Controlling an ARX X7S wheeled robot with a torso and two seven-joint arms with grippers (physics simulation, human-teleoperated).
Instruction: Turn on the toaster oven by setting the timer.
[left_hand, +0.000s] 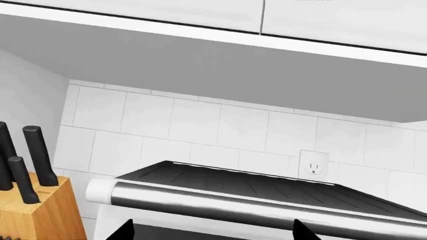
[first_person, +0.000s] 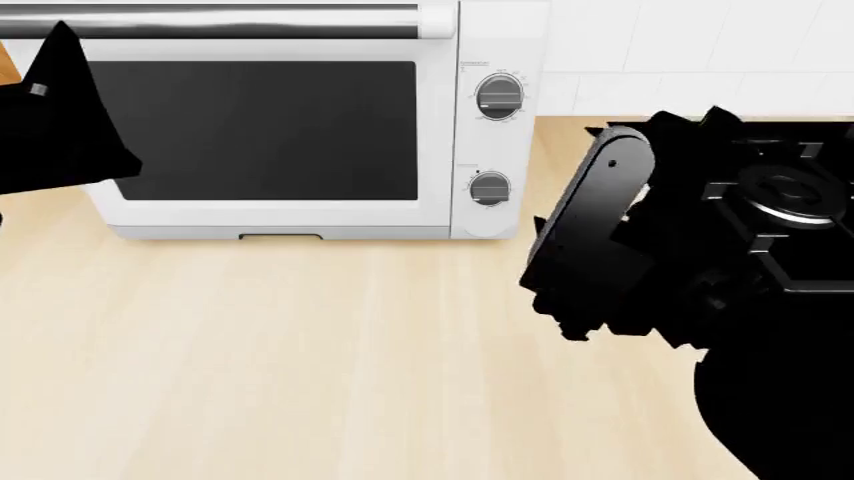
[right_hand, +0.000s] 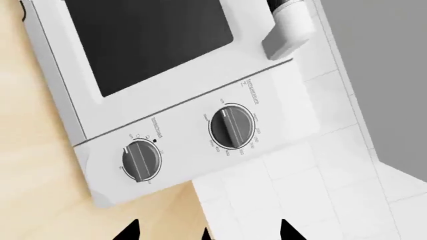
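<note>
Head view: toaster oven (first_person: 267, 130) standing at the back of the pale wooden surface (first_person: 267, 360), both grey knobs stacked on its right-hand panel, lower knob (first_person: 490, 188) just left of the right gripper (first_person: 561, 300) with a thin strip of bare surface between. Wide open room in front of the oven door; black hob (first_person: 787, 200) close on the oven's right, knife block (left_hand: 33, 210) on its left. The fingers of both grippers are apart.
</note>
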